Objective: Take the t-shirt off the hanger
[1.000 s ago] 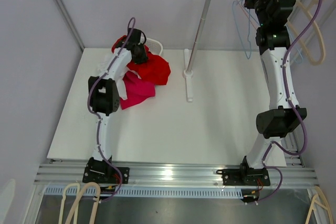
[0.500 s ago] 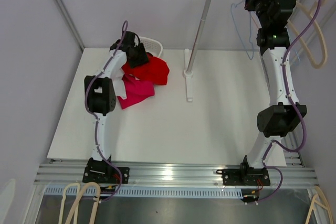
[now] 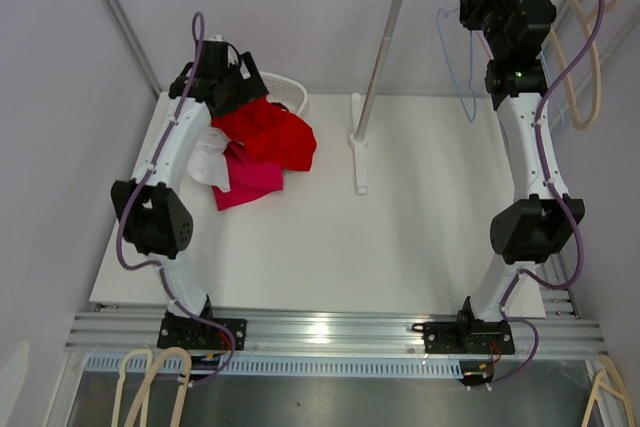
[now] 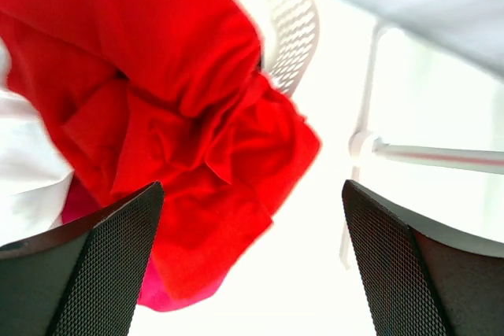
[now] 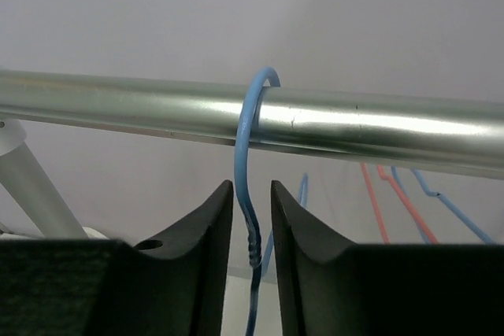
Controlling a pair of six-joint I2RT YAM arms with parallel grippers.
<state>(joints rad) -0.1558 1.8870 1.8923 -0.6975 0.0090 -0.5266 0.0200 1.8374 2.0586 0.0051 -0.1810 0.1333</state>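
The left gripper (image 4: 250, 194) had risen off the red t-shirt (image 3: 270, 137), wide open and empty. Under the rail (image 5: 394, 127), the right gripper (image 5: 252, 185) had loosened slightly around the blue hanger (image 5: 253, 245).

High rear overview; two close wrist views

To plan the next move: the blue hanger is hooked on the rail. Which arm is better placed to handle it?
Right. The right claw straddles the neck of the blue hanger just under the rail. The left claw hangs open over the red shirt, far from it.
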